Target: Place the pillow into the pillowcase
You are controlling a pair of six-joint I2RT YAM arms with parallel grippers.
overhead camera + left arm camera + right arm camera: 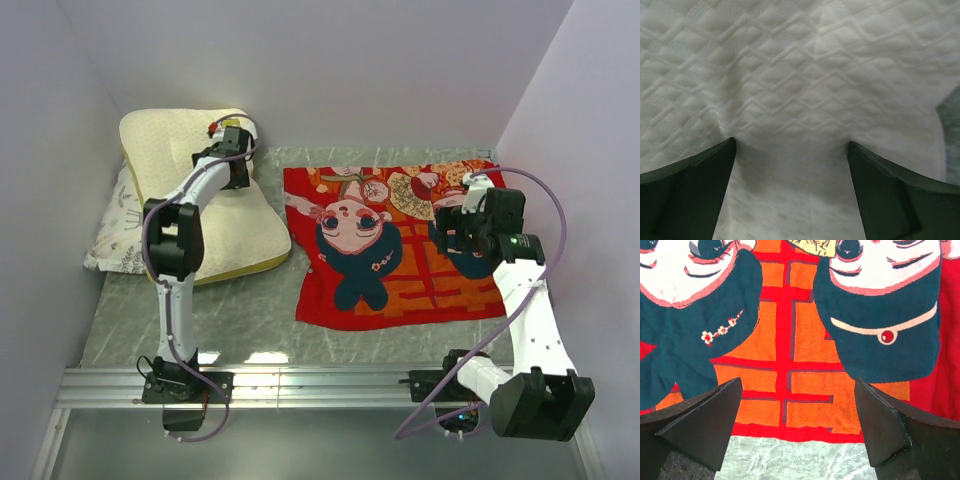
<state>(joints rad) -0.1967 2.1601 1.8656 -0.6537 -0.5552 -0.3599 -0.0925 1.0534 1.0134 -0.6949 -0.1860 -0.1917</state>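
Though cream, pillow (160, 145) quilted, yellow-edged.

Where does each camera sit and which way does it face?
Top external: high behind the bases, facing down at grey marbled table; left arm, right arm show.
Left wrist: mounted there, facing cream quilted pillow; open left pincer.
Right wrist: mounted there, facing red cartoon-print towel; open right pincer.
Shared: top view shows pillow and pillowcase.
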